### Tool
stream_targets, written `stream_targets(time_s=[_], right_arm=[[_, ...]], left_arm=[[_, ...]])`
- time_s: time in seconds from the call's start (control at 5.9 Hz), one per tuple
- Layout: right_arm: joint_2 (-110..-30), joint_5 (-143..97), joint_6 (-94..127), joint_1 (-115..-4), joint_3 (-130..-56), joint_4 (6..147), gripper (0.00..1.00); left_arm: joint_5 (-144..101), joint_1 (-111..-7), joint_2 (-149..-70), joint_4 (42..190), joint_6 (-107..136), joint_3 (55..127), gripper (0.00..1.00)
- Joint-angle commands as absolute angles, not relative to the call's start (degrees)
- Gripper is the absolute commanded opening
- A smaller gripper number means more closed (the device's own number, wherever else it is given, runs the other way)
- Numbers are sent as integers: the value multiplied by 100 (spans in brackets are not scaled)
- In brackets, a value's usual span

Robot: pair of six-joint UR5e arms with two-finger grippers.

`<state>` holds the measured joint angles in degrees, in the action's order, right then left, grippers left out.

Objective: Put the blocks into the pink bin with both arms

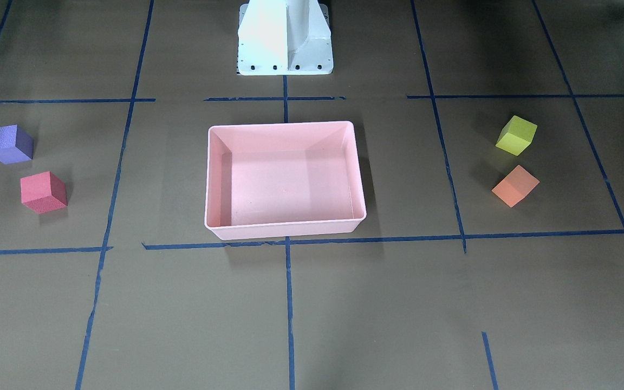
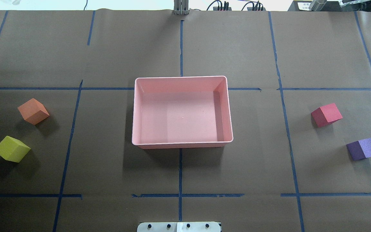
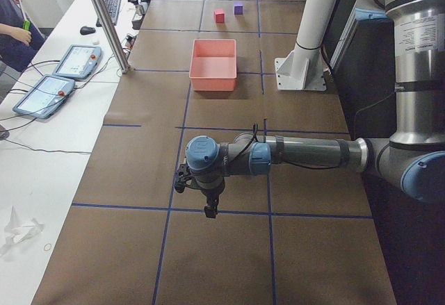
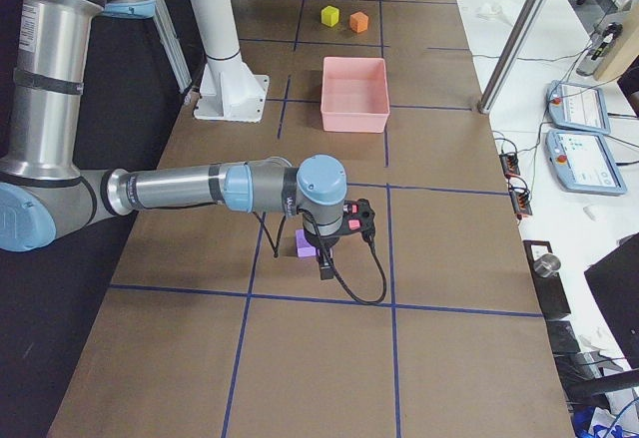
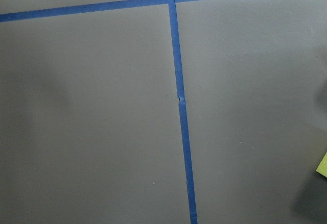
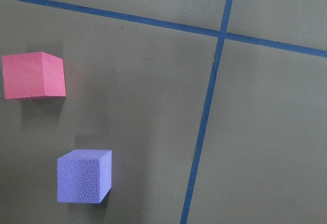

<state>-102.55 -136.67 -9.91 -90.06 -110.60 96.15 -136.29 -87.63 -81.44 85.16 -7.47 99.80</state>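
Observation:
The pink bin (image 2: 182, 112) stands empty at the table's middle. The orange block (image 2: 33, 111) and yellow-green block (image 2: 11, 149) lie on the robot's left side. The red block (image 2: 326, 114) and purple block (image 2: 364, 149) lie on its right side. The left gripper (image 3: 208, 211) shows only in the exterior left view, pointing down above the table; I cannot tell if it is open. The right gripper (image 4: 326, 268) shows only in the exterior right view, just beside the purple block (image 4: 304, 243); I cannot tell its state. The right wrist view shows the red block (image 6: 34, 75) and purple block (image 6: 84, 176) below.
The white pedestal (image 1: 285, 38) stands behind the bin on the robot's side. Blue tape lines grid the brown table. A metal post (image 3: 104, 20) and a desk with tablets (image 3: 76, 60) line the operators' side.

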Motion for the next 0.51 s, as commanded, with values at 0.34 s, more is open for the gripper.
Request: stream_targets(time_s=[0.34], right_arm=[[-9436, -13405, 654, -7601, -10952, 8757, 100]], left_arm=[[-13641, -8754, -8147, 8517, -756, 10002, 100]])
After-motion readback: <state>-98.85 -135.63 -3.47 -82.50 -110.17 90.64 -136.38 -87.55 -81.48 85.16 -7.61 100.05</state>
